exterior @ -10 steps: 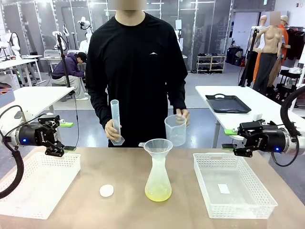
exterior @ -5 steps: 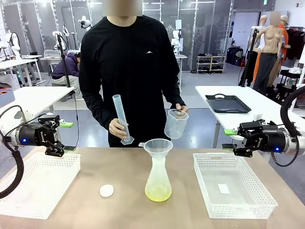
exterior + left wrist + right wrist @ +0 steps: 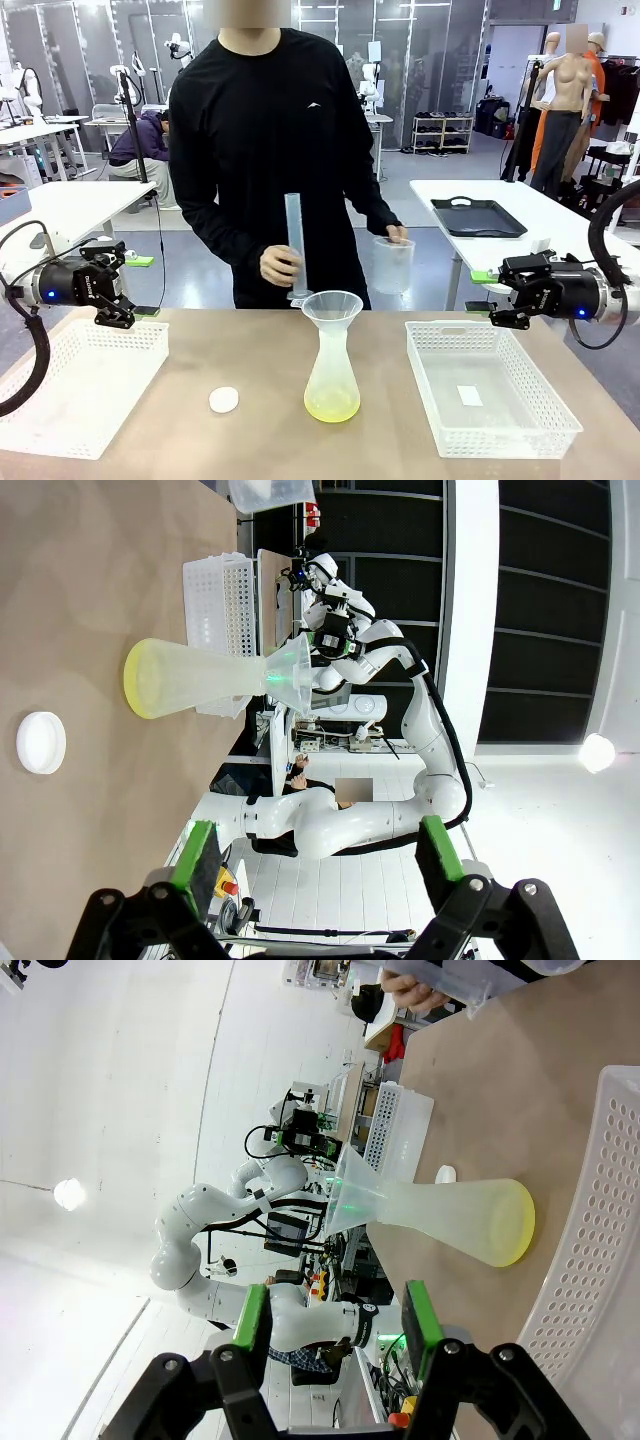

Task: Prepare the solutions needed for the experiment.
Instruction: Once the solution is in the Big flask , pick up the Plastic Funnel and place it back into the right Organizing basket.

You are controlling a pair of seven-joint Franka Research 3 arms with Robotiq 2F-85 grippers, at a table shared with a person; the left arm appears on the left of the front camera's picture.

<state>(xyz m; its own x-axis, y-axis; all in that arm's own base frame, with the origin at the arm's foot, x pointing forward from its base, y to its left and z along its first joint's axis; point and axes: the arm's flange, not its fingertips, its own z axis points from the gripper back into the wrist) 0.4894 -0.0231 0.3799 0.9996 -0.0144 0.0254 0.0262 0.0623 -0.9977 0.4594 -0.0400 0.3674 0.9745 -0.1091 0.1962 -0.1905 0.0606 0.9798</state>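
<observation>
STATUS OF PREPARATION

A shallow layer of the solutions (image 3: 332,406) is contained in the bottom of the conical flask (image 3: 331,365). The flask stands upright at the middle of the bench, between the two baskets. A funnel (image 3: 332,305) is seated in the flask neck. The layer is small against the flask, so filling is judged to be only partly done.

A graduated cylinder (image 3: 294,240) is held upright in one hand (image 3: 280,266) of the person at the far edge of the bench, just behind the funnel. A beaker (image 3: 393,268) is held in the other hand (image 3: 396,234). Whether either vessel contains liquid cannot be told. Neither vessel is tilted over the funnel. Measuring and pouring are judged to be outstanding.

The left gripper (image 3: 141,287) is positioned over the far rim of the left basket (image 3: 60,335), at the left edge of the bench. Its jaws are spread wide and nothing is held. The right gripper (image 3: 484,292) is positioned just beyond the far rim of the right basket (image 3: 560,418), at the right edge. Its jaws stand apart and nothing is held.

A small white disc (image 3: 224,400) lies on the bench, left of the flask and apart from it
</observation>
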